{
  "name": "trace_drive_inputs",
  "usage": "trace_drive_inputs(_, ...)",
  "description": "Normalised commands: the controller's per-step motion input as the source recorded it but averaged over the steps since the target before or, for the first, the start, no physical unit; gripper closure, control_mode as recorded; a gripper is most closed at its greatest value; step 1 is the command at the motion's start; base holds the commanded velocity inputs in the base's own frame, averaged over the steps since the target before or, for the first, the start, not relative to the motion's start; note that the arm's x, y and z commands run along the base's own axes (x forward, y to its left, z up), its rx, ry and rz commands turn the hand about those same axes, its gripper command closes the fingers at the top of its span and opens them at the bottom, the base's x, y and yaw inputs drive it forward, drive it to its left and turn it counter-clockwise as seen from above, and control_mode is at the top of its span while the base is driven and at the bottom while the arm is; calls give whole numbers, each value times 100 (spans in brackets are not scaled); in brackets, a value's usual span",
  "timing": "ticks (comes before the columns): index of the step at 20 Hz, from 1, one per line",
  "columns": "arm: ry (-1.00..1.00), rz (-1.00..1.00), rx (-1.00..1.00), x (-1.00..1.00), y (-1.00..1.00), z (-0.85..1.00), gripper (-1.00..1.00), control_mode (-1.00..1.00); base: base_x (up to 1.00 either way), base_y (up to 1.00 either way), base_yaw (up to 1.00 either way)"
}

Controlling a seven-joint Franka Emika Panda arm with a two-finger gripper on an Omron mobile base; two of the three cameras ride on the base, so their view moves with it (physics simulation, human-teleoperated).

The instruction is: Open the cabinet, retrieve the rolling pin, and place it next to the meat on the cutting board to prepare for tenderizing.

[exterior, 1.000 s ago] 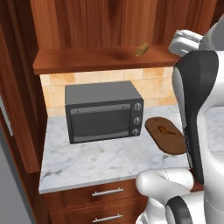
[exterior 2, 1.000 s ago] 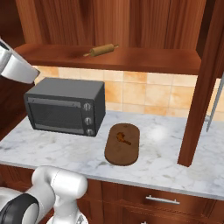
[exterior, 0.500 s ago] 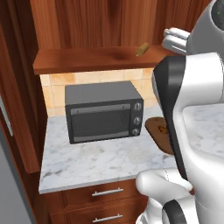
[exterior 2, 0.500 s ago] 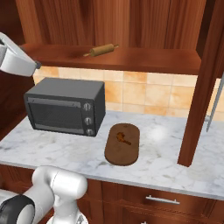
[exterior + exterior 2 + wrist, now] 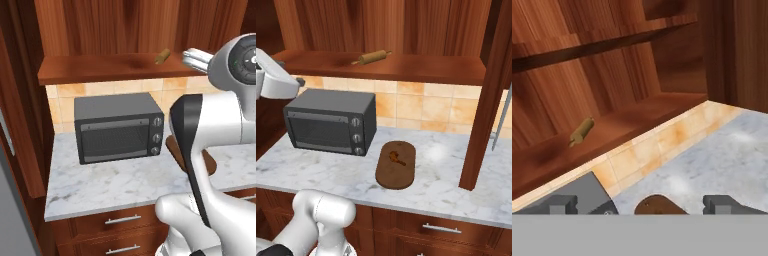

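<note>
Rolling pin (image 5: 372,56): slim tan rod on cabinet (image 5: 406,67) shelf | gripper (image 5: 641,204): spread wide, empty

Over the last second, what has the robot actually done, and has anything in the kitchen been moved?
Only the arm has swung: its big white links now cross in front of the cutting board in the left view. The pincer is open and holds nothing. The rolling pin lies on the shelf of the open cabinet as before, and the meat and toaster oven haven't moved.
</note>
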Motion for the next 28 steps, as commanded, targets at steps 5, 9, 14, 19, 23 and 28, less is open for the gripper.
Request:
trace_drive_inputs(5, 0, 0, -7, 25, 0, -5, -100, -100, 0, 0, 0)
trace_drive_inputs(9, 0, 0, -5, 23, 0, -6, -100, -100, 0, 0, 0)
trace_drive_inputs(14, 1, 0, 0, 16, 0, 0, -100, -100, 0, 0, 0)
trace_drive_inputs(19, 0, 0, 0, 6, 0, 0, -100, -100, 0, 0, 0)
trace_drive_inputs(23, 1, 0, 0, 16, 0, 0, -100, -100, 0, 0, 0)
trace_drive_inputs(28, 2, 0, 0, 20, 0, 0, -100, -100, 0, 0, 0)
